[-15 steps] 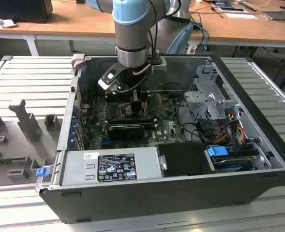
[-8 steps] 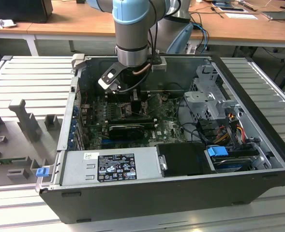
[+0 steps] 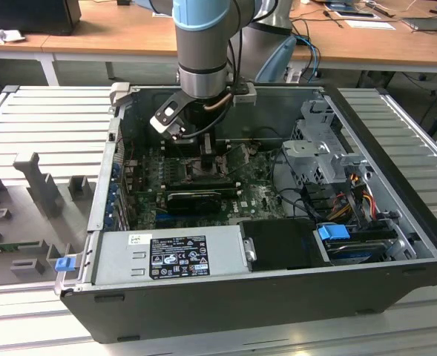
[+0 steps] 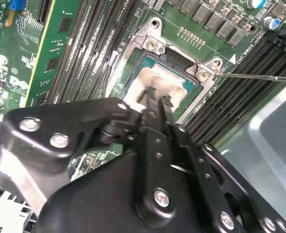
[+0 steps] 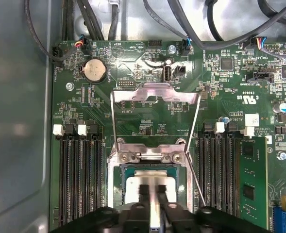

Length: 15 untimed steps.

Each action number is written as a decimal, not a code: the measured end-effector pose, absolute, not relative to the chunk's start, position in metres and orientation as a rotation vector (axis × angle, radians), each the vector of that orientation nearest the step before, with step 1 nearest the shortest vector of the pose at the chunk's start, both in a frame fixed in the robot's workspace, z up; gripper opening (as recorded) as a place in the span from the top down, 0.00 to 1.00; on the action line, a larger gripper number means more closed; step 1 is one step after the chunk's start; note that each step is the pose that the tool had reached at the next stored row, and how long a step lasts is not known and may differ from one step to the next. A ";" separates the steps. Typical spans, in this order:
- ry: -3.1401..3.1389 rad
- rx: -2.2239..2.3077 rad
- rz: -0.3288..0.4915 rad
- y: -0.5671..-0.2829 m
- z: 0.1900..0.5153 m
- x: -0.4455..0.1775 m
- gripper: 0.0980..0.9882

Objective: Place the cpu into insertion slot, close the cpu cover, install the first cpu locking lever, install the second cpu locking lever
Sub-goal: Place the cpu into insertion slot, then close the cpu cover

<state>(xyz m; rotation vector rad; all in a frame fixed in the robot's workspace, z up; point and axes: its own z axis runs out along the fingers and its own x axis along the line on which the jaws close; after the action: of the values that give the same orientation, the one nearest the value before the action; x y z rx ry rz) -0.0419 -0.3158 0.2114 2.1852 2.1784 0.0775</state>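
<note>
The cpu (image 5: 150, 182) is a pale silvery square lying flat in the insertion slot (image 5: 118, 191), also seen in the second wrist view as the cpu (image 4: 169, 85) inside the slot's frame (image 4: 201, 73). The cpu cover (image 5: 155, 92) stands raised on its hinge, with the board showing through its window. My gripper (image 5: 153, 194) hangs just over the middle of the cpu, its fingers (image 4: 151, 97) drawn close with a thin gap and nothing between them. One thin wire locking lever (image 5: 195, 177) sticks out free beside the slot. In the exterior view the gripper (image 3: 207, 152) is down inside the computer case.
Black memory slots (image 5: 82, 179) flank the socket on both sides, and a green card (image 5: 252, 179) stands beyond them. A coin battery (image 5: 94, 71) and cables sit past the cover. The case holds a power supply (image 3: 170, 256) and a drive cage (image 3: 322, 148).
</note>
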 end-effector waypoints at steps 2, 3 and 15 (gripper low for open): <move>2.178 2.185 0.078 -0.316 0.212 -0.042 0.99; 2.179 2.185 0.077 -0.316 0.212 -0.042 0.99; 2.180 2.187 0.075 -0.316 0.218 -0.038 0.99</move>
<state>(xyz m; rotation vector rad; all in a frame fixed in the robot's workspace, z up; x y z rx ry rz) -0.0379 -0.3160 0.2185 2.1866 2.1797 0.0754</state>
